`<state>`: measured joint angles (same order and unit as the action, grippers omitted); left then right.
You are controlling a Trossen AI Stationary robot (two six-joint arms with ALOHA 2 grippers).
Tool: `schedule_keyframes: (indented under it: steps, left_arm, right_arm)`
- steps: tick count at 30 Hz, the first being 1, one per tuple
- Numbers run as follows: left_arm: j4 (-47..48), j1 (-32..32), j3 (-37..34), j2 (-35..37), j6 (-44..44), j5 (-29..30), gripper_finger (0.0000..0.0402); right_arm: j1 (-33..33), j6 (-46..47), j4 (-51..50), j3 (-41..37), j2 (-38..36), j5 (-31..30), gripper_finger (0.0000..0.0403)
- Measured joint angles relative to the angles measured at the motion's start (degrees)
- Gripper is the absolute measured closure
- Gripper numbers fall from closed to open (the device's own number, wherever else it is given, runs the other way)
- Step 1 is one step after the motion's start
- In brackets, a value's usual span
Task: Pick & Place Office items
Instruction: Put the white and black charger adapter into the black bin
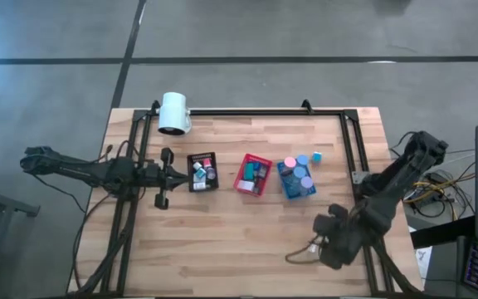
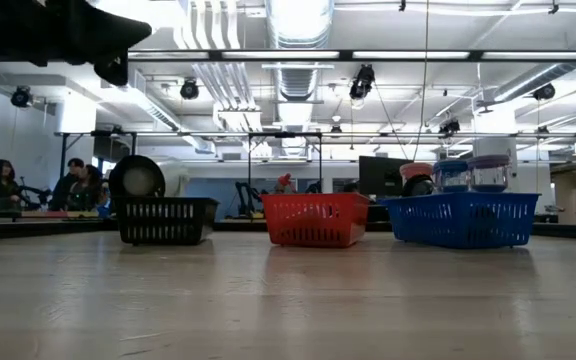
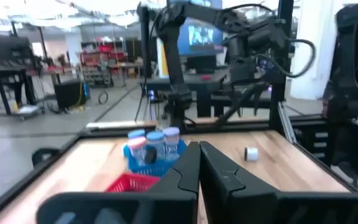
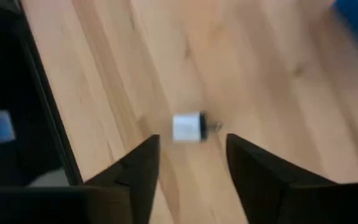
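Showing no readable writing, white piece [image 4: 188, 127] beyond open right end effector [image 4: 191, 163]

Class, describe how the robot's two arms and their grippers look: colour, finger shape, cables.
Both arms are dark, jointed and near-black. The left gripper has two flat black fingers with stepped inner edges. The right gripper has two dark, angular, tapering fingers. Thin cables trail beside the right arm.

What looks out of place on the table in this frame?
One small white piece lies loose on the bare wood instead of in a tray, just ahead of the open right end effector. A small blue piece also sits outside, beside the blue tray. Nothing appears spilled or damaged.
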<state>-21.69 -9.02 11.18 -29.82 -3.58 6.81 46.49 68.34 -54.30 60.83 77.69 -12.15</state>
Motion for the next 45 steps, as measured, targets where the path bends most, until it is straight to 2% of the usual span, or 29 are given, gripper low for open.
schedule_keyframes:
  steps: [4, 10, 14, 18, 23, 32, 45]
  left_arm:
    - [2.7, 0.0, -0.1, 0.0, 1.2, 0.0, 0.0384]
    - [2.7, 0.0, 0.0, 0.0, 2.7, -0.2, 0.039]
    - [2.7, 0.0, 0.0, 0.0, 2.7, -0.2, 0.0392]
    - [2.7, 0.0, 0.0, 0.0, 2.6, -0.2, 0.039]
    - [2.7, 0.0, 0.0, 0.0, 2.5, -0.2, 0.0393]
    - [2.7, 0.0, 0.0, 0.0, 2.3, -0.2, 0.0389]
    - [2.7, 0.0, -0.1, 0.0, 2.0, -0.2, 0.0388]
  right_arm:
    - [2.3, 2.2, 0.2, 0.9, 5.9, 1.8, 0.0181]
    - [2.4, -2.7, 0.3, 5.3, 13.6, 1.5, 0.0116]
    - [2.4, -4.3, -2.3, 7.0, 18.8, 1.2, 0.0093]
    - [2.4, -3.9, -3.9, 7.4, 22.5, 1.2, 0.0086]
    - [2.4, -2.0, -3.7, 7.1, 24.7, 0.0, 0.0091]
    - [2.4, -2.3, 0.1, 5.2, 25.5, 0.4, 0.0126]
    - [2.4, -2.4, 4.0, 1.6, 25.4, 0.3, 0.0202]
